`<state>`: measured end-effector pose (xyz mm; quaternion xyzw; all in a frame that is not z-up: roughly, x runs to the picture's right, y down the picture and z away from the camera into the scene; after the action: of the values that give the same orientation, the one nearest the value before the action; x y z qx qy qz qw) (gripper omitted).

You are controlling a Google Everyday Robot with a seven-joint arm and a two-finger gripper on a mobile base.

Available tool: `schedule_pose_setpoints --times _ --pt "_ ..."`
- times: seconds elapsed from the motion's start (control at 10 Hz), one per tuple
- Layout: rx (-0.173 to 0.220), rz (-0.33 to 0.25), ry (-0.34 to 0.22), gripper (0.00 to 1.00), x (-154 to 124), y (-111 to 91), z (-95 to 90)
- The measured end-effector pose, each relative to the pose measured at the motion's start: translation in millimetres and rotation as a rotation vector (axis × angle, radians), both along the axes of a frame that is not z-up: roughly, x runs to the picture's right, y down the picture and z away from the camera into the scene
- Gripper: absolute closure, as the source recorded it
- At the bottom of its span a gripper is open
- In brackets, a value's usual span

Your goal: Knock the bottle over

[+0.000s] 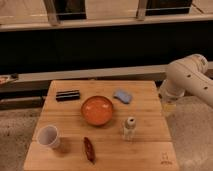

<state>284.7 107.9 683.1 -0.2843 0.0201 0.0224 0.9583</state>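
Note:
The small pale bottle (129, 128) with a whitish cap stands upright on the wooden table (150, 140), right of centre near the front. My white arm (187, 77) comes in from the right and bends down beside the table's right edge. My gripper (167, 106) hangs at that edge, level with the table's middle, well to the right of and behind the bottle and not touching it.
An orange bowl (97, 110) sits in the table's middle, just left of and behind the bottle. A blue sponge (122, 96) and a black bar (68, 95) lie at the back. A white cup (48, 136) and a reddish-brown oblong item (89, 149) are at the front left.

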Motion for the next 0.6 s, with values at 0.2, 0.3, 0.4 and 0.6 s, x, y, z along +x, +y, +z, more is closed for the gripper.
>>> schedule_pose_setpoints --times 0.2,0.3,0.4,0.6 --pt "0.000 0.000 0.000 0.20 0.0 0.0 0.0" --pt "0.000 0.000 0.000 0.20 0.0 0.0 0.0" --pt "0.000 0.000 0.000 0.20 0.0 0.0 0.0" --pt "-0.005 -0.011 -0.013 0.20 -5.8 12.8 1.2"
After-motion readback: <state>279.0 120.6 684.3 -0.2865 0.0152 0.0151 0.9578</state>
